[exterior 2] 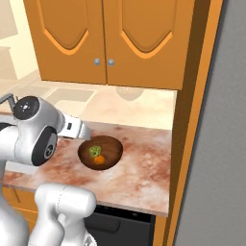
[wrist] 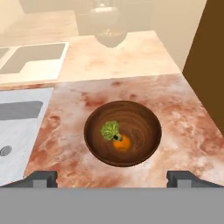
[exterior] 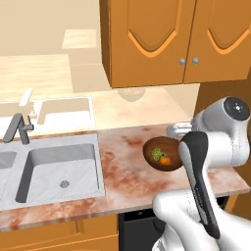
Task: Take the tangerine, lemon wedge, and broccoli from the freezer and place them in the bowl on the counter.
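Claw [wrist: 112, 178], jaws spread wide and empty, above the near rim of the bowl [wrist: 142, 118] on the worktop [wrist: 175, 105]. Inside, touching: tangerine [wrist: 122, 143] and a green lumpy piece, judged the broccoli [wrist: 109, 129]; no lemon wedge lies with them. Bowl lies straight ahead and below; freezer [exterior 2: 216, 158] at far right.

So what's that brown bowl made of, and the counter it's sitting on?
The bowl looks like dark wood with a smooth finish: curved grain rings show inside it. The counter looks like polished stone, probably marble, from its cloudy reddish-brown and cream blotches. Both are rendered, so that's only how they look.
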Available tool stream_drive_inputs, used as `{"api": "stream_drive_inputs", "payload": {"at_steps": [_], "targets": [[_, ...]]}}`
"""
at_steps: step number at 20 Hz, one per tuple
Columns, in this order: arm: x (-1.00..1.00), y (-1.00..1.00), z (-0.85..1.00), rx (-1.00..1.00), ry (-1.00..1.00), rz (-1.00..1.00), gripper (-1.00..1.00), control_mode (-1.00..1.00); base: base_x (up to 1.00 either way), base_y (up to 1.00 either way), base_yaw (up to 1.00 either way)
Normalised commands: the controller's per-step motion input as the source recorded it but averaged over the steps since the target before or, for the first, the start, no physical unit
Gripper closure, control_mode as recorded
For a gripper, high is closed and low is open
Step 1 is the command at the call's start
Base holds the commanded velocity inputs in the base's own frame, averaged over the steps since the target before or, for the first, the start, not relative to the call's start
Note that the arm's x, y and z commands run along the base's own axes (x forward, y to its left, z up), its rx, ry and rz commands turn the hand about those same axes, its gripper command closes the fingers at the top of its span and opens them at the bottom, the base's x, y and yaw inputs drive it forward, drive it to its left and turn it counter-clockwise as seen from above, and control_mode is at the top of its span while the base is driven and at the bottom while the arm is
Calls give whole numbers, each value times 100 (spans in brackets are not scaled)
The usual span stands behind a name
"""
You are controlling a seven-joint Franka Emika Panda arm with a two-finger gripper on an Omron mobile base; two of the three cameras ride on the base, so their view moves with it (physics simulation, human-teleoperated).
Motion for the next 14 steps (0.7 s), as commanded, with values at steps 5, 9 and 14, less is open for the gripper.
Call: {"api": "stream_drive_inputs", "payload": {"at_steps": [5,9,14], "targets": [[-97,-16,66,0,11,0,-100,-100,0,0,0],[-86,0,34,-1,7,0,-100,-100,0,0,0],[-59,3,34,-3,7,0,-100,-100,0,0,0]]}}
